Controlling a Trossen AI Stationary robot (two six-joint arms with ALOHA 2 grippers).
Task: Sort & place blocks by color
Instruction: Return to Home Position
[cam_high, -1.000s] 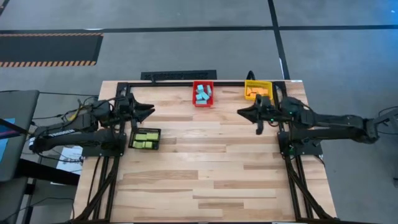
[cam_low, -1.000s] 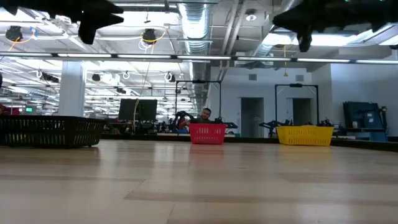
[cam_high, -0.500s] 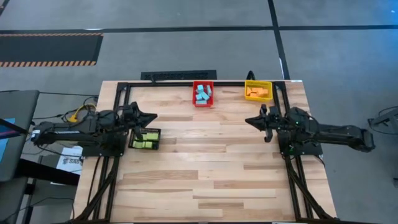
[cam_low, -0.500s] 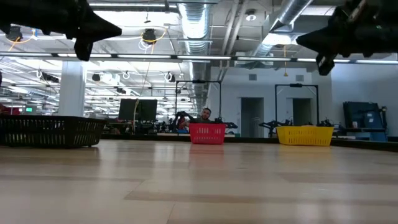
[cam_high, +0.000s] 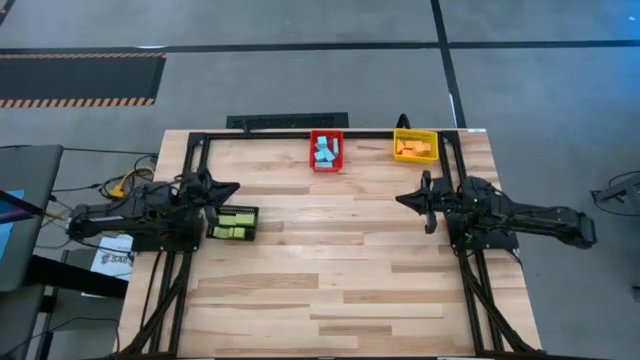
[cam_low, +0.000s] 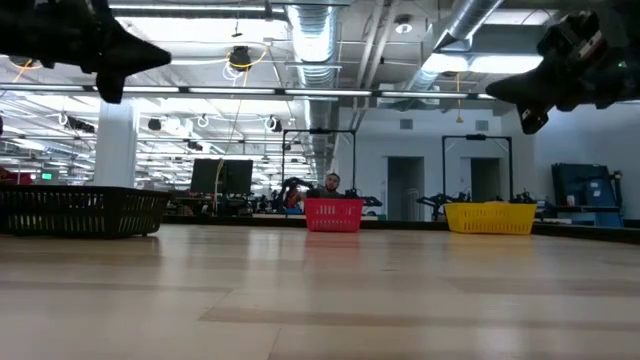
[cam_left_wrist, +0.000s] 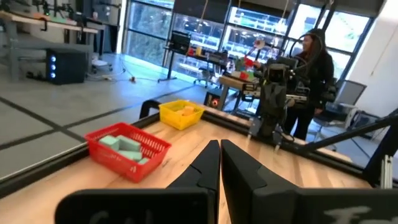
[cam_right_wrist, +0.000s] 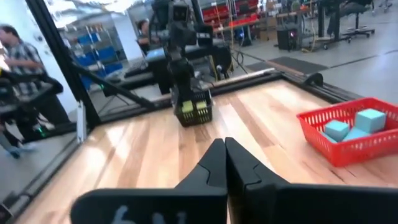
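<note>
Blocks (cam_high: 326, 152) sorted; home position is what's left.
My left and right jaws are pressed together, empty; I'd fold back slowly, clear of the black bin (cam_high: 233, 210).

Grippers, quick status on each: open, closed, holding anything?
Left gripper: closed, empty, raised beside the black bin.
Right gripper: closed, empty, raised, apart from the yellow bin.

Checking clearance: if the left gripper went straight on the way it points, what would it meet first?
Probably the right gripper, facing it across the table; the space between looks free. The left gripper, shut, hangs in the air, and whether their heights match is unclear.
</note>
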